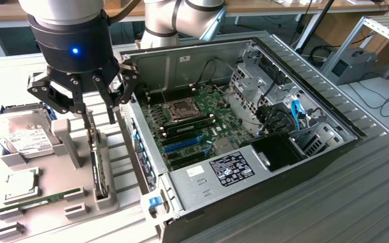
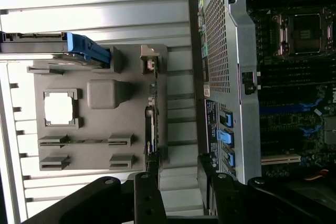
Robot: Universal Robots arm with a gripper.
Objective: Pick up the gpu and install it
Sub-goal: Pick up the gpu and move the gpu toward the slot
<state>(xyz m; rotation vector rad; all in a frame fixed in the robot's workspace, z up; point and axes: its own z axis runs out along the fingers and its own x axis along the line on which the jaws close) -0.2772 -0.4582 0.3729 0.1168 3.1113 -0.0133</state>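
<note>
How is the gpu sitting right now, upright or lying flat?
Upright. The gpu stands on its edge in a slot of the gray holder, beside the computer case, under the open tool.

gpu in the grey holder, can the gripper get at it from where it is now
Probably yes: the gripper hangs open right above the gpu, which stands on edge in the grey holder with its top edge bare. Nothing lies between them.
</note>
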